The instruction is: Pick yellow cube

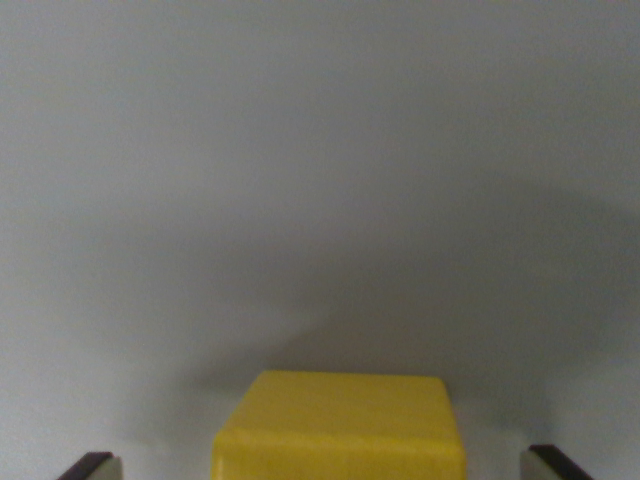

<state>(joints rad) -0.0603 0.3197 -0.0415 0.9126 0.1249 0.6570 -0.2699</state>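
End effector (325,465) spread wide, straddling yellow cube (340,425), fingertips (92,466) clear of it.

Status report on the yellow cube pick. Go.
Gripper open, fingertips either side of the yellow cube, gaps both sides. Cube sits on the grey surface. Nothing in the way.

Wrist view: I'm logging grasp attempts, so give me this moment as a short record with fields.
target: yellow cube, at the bottom centre, cut off by the frame's lower edge
surface: plain grey table, with a shadow around the cube
gripper: open, one fingertip showing on each side of the cube
contact: none visible; there are gaps on both sides
other objects: none in view
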